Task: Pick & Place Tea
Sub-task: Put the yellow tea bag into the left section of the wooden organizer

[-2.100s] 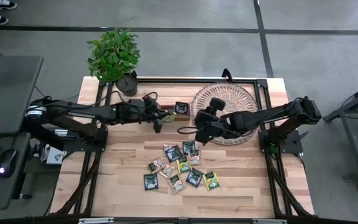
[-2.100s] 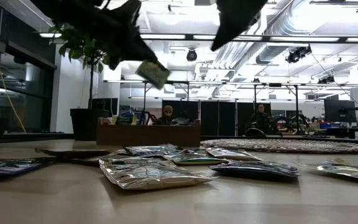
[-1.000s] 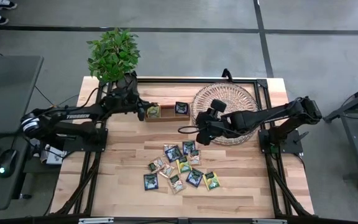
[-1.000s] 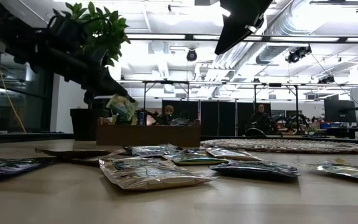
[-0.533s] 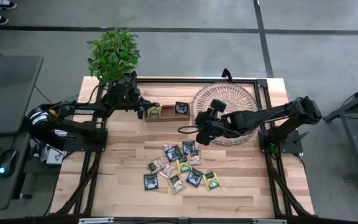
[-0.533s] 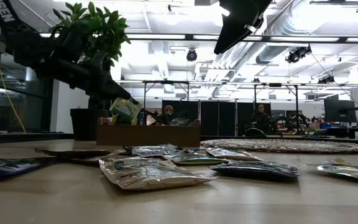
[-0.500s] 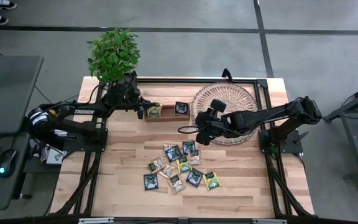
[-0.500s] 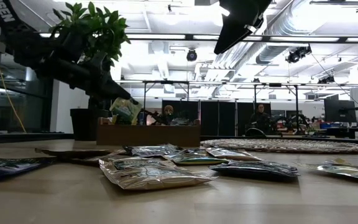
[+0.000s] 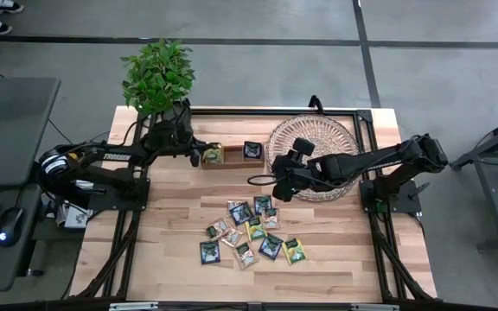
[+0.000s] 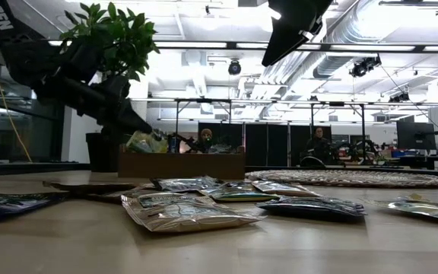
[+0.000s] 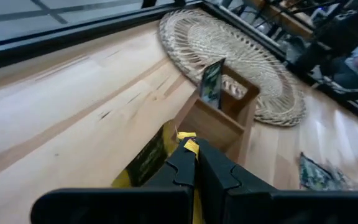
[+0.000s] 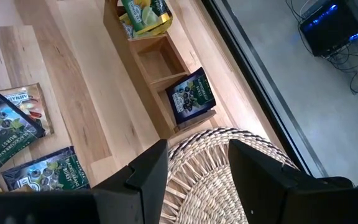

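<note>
From above, the left claw (image 9: pixel 199 156) is seen clenched on a yellow-green sachet (image 9: pixel 213 155) at the wooden box's (image 9: pixel 232 161) left compartment; a dark sachet (image 9: pixel 252 149) stands in the right one, the middle is empty. Loose sachets (image 9: pixel 251 231) are scattered on the table (image 9: pixel 171 225); being light, limp and slippery, they are best pinched by an edge. In the right wrist view, the right claw (image 12: pixel 197 165) is held released over the wicker tray (image 12: pixel 229 186).

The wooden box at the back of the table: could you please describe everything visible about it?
The wooden box is narrow, light wood, with three compartments in a row, lying beside the wicker tray. One end compartment holds a yellow-green sachet gripped by the shut left gripper; the middle is empty; a dark sachet stands upright in the other end.
</note>
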